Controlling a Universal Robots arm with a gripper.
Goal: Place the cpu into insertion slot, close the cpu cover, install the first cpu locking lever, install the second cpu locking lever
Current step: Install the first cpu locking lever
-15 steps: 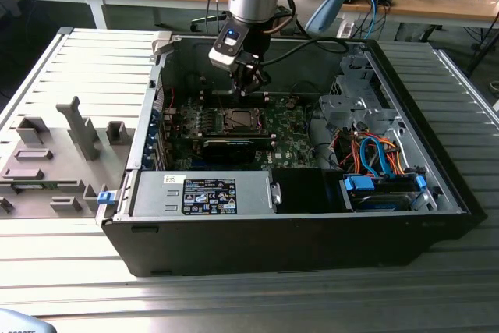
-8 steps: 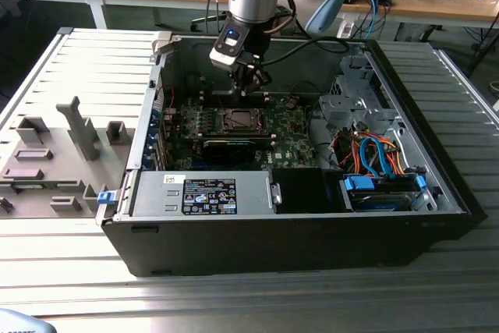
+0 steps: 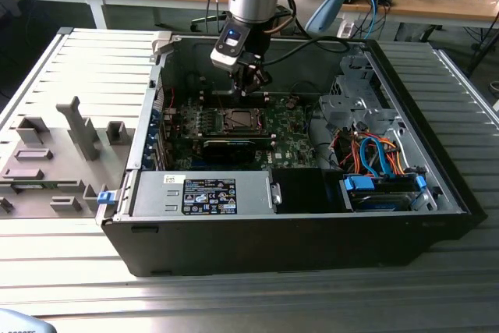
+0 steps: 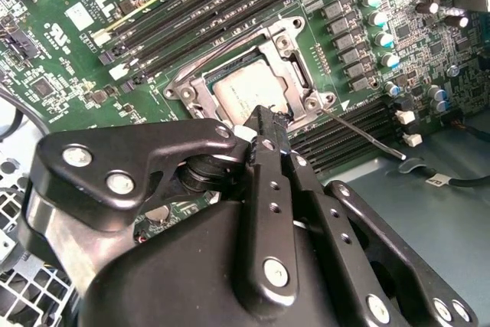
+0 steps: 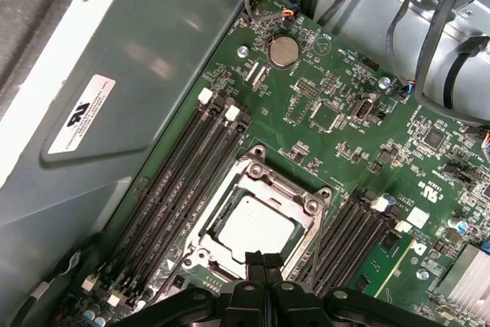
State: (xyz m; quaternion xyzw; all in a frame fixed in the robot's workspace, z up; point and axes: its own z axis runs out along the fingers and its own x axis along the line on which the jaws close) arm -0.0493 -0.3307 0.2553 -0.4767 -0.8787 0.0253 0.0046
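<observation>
Peeking into the open case (image 3: 312,239) here. Got the cpu (image 5: 253,223) seated flat in the insertion slot (image 5: 220,206) on the green board (image 5: 337,112), right between 2 banks of memory slots (image 5: 184,166). Seems to have the cpu cover (image 5: 285,189) folded down over it too, silver top peeking through the square window, so probably 2 of 4 steps done. Found the gripper (image 5: 256,258) hanging right over the socket's edge, pinched fully closed with nothing clamped inside. Guessing closed on purpose: makes 1 narrow tip, handy for nudging thin metal bits in such a tight spot. Can't tell whether touching the frame or just hovering above. Also spotted 1 thin locking lever (image 4: 364,133) poking out from a socket corner across the memory slots, so apparently not latched down yet.
</observation>
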